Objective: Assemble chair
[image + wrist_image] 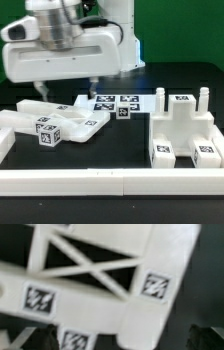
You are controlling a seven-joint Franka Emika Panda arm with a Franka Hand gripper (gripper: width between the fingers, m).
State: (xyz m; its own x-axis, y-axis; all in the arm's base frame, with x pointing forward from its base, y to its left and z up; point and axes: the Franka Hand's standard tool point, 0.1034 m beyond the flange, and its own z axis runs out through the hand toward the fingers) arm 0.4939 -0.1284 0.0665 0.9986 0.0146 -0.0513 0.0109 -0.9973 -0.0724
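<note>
Wrist view: the gripper (114, 339) hangs over a cross-braced panel (95, 266), fingers spread wide and holding nothing. Exterior view: the gripper (67, 88) is above the loose pile of chair parts (55, 122), well apart from the seat block (182, 130), on the exterior view's left of it. Two legs look joined to the seat block. Step, as judged: reaching for a pickup. The next move calls for a square descent, straddling one bar, then closing.

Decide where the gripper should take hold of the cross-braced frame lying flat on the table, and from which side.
Take the frame by its long straight side bar, coming down from above. The frame lies flat, the bar is narrow with parallel edges, and gaps on both sides probably leave room for the jaws.
</note>
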